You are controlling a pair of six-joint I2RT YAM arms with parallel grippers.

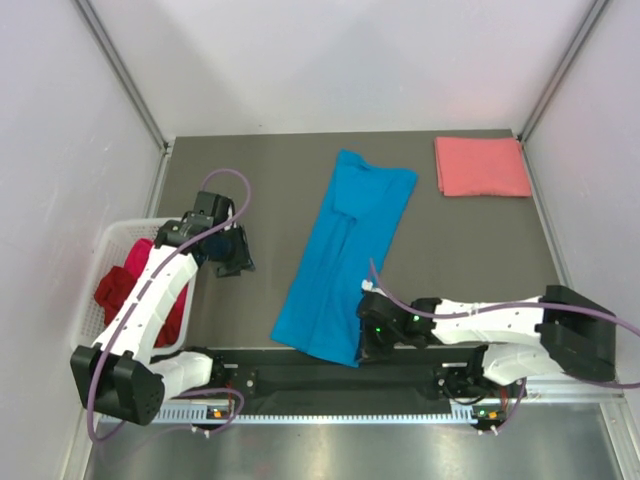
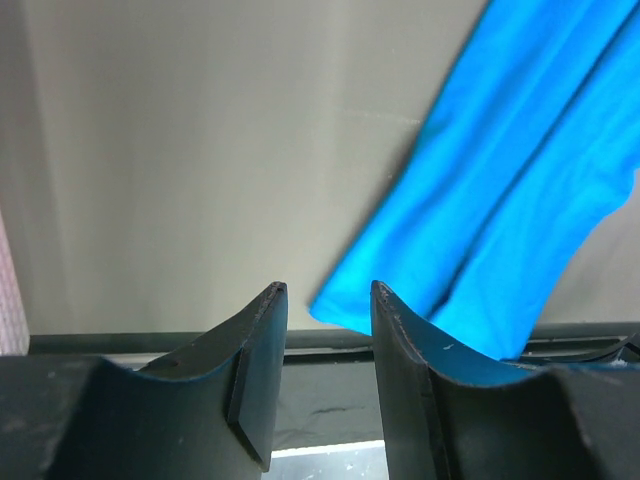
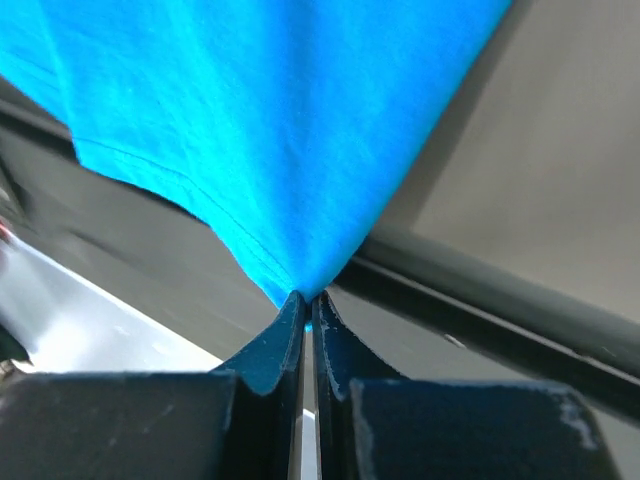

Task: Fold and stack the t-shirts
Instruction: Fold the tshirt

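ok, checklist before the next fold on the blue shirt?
1. Right hand shut on the blue t-shirt at its near corner: ok.
2. Left hand on the other near corner: not ok; it is open, empty and apart from the shirt.
3. Shirt narrowed lengthwise, lying flat: ok.
4. Right grip catches every layer: cannot tell.
5. Salmon t-shirt folded at far right, nothing on it: ok.

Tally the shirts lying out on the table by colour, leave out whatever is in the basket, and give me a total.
Blue shirt: 1
Salmon pink shirt: 1
Total: 2
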